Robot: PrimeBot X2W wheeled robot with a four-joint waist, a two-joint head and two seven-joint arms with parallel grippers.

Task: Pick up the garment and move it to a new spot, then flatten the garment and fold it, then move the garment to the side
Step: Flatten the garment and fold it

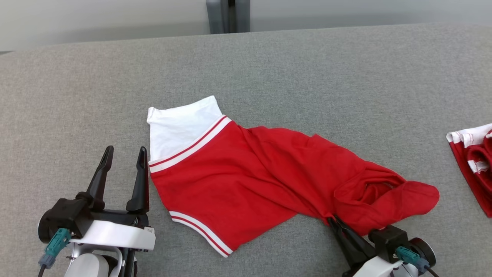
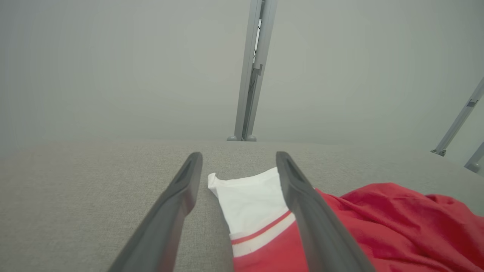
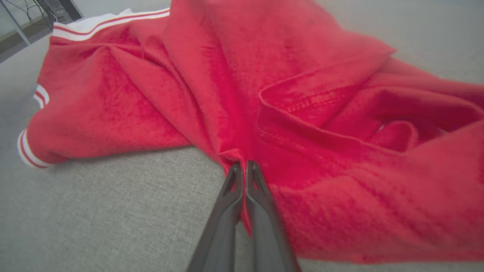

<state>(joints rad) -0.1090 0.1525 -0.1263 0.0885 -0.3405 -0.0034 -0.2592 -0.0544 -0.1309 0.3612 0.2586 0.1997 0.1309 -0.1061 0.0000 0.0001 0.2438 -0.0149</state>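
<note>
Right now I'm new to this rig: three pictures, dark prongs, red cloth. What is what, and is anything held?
It is a two-armed robot, and each arm ends in a gripper with two long dark fingers. The wide picture comes from a camera on its head, looking down at a grey table. The other two come from cameras on the wrists, each looking along its own gripper's fingers.

On the table lies a red garment with white trim and a white part at one end, rumpled at the other end. A second red and white cloth lies at the table's right edge.

The left gripper is open and holds nothing; it sits beside the garment's white end. The right gripper is shut on the garment, pinching a fold at its near edge, as the right wrist view shows closely.
</note>
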